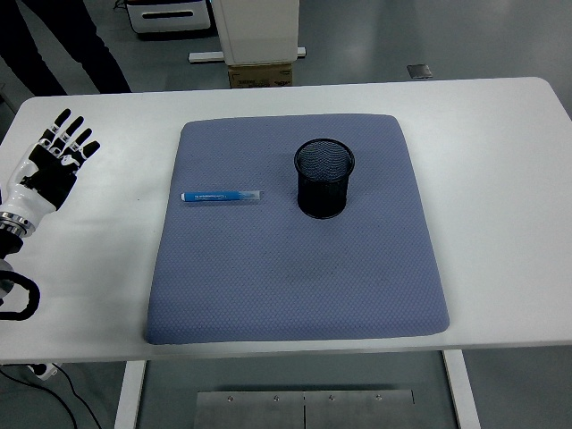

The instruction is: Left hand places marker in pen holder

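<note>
My left hand hovers over the table's left edge, fingers spread and holding nothing. The marker lies flat on the blue mat, left of the black mesh pen holder, which stands upright. A person's dark legs show at the top left.

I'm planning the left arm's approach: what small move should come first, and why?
Probably move the left hand rightward, toward the marker. The hand hovers open at the table's left edge, holding nothing, well clear of the blue mat. The marker lies flat on the mat, left of the upright pen holder, so it must be reached and grasped first.
</note>
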Robot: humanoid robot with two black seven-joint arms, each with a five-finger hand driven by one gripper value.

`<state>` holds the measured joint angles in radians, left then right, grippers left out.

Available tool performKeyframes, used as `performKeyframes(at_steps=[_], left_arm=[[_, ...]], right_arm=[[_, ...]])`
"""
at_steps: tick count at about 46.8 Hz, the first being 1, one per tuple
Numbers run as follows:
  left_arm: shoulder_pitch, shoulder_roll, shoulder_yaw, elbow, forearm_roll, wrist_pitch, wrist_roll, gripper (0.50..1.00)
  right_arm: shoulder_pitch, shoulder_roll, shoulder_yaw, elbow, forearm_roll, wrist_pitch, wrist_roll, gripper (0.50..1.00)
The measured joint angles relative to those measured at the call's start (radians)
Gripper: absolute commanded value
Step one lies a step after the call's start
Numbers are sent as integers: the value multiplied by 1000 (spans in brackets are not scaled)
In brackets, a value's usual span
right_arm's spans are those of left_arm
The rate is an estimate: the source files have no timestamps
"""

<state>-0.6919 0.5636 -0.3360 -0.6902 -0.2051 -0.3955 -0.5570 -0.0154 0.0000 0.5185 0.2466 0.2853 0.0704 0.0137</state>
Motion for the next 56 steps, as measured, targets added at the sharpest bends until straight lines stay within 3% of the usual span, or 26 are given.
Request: performKeyframes(at_steps=[56], left_arm=[[-3, 19, -147, 0, 32, -8, -2, 1000]], right_arm=[[0, 0, 0, 0, 0, 0, 0, 1000]])
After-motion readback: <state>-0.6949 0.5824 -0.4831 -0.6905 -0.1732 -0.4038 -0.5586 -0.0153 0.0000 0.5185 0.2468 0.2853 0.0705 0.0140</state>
